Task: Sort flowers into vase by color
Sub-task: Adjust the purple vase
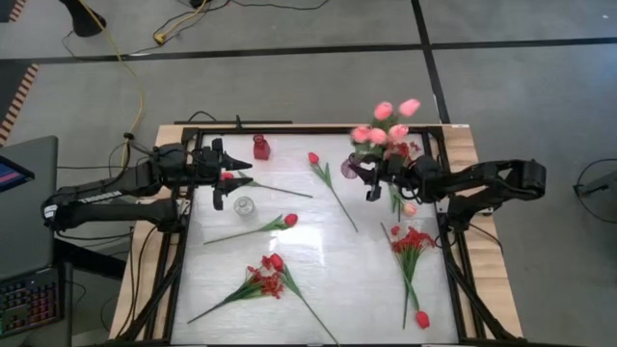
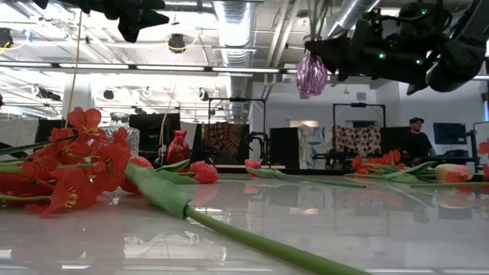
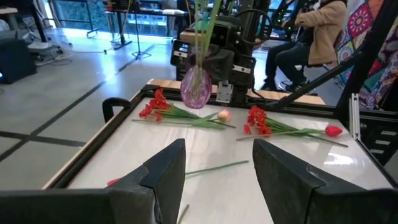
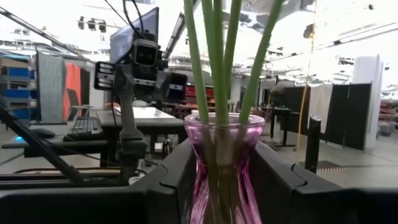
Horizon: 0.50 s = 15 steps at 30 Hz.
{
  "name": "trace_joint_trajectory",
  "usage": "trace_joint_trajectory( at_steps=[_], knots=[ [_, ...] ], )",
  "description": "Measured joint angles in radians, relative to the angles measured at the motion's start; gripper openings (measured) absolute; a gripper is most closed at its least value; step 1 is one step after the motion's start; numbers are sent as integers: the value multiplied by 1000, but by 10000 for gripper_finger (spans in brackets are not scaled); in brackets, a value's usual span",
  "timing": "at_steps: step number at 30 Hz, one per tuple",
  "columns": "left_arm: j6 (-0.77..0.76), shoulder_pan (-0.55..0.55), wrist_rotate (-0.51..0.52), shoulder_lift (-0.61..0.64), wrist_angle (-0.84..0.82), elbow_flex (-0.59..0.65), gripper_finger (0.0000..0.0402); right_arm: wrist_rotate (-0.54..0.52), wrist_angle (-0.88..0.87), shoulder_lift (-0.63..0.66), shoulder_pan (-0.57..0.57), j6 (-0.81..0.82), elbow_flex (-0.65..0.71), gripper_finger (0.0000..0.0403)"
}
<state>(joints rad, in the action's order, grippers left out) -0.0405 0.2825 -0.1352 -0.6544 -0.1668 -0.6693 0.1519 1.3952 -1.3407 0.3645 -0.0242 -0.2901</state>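
My right gripper [image 1: 369, 178] is shut on a purple glass vase [image 2: 312, 74] holding several pink tulips [image 1: 390, 123], high over the table's far right. My left gripper [image 1: 227, 175] hangs open above the far left, nothing between its fingers [image 3: 165, 171]. A red tulip [image 1: 228, 176] lies on the table under it, stem toward the middle. More flowers lie flat on the white table: two red tulips [image 1: 313, 159] [image 1: 289, 220], a red spray [image 1: 265, 280] near the front, and a red spray [image 1: 413, 241], a pink tulip [image 1: 410, 207] and a red tulip [image 1: 421, 318] on the right. My right gripper pinches the purple vase by its body just below the flared neck [image 4: 208, 177], one finger [image 4: 168, 183] on each side. The fingers reach in about level from the table's right side. The vase is lifted clear of the table and stands upright, green stems rising from its mouth.
A red vase [image 1: 260, 146] stands at the far edge and a clear glass vase [image 1: 244, 205] just near of my left gripper. Black frame rails [image 1: 183, 241] border the table. People are in the room beyond [image 3: 311, 31] [image 2: 416, 137].
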Motion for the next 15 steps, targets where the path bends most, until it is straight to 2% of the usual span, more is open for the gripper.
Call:
trace_joint_trajectory(
  at_steps=[5,12,15],
  knots=[
    [-2,0,0,0,0,0,175,-4,-20,1,33,6,0,152],
    [0,0,0,0,-1,0,175,-21,-187,-1,71,9,0,154],
    [4,0,0,0,-1,0,175,-22,-191,-2,69,-7,0,153]
  ],
)
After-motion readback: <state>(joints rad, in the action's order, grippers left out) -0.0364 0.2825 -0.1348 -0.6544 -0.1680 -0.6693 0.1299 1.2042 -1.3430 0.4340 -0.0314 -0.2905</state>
